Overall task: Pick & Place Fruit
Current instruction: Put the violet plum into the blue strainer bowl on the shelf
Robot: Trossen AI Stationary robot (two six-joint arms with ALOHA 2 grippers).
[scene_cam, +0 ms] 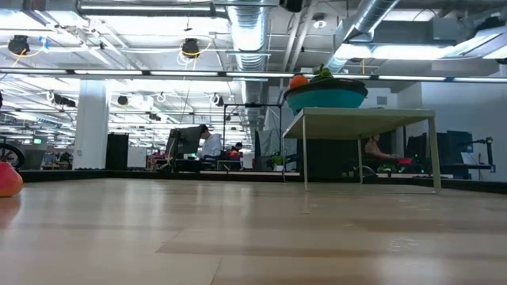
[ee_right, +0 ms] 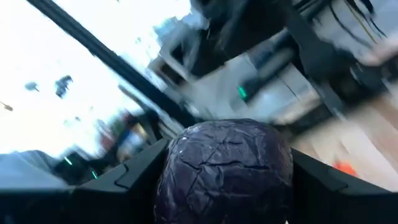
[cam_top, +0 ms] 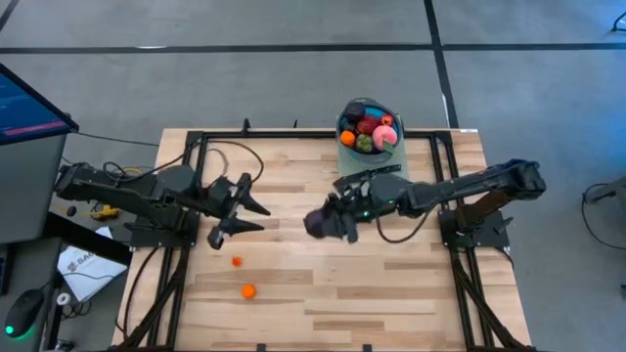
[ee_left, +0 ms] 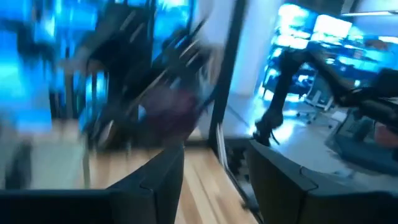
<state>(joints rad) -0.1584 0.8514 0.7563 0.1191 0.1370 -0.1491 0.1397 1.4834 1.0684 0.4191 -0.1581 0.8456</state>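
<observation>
Overhead first: light wooden slatted table with a dark metal frame along its sides. The right gripper, out over the middle of the boards, is clamped on a dark purple, wrinkled, rounded fruit. The left gripper hangs over the left half with its fingers apart and nothing between them. Two tiny orange fruit pieces lie on bare wood toward the near edge, with open planks all around. At the far edge sits a teal bowl heaped with red, pink, green and orange fruit.

Table-height view: wide bare planks, a reddish-pink rounded fruit at the left margin.

Right wrist view: purple fruit pinched between both dark fingers.

Left wrist view: spread fingers, wood showing in the gap.
</observation>
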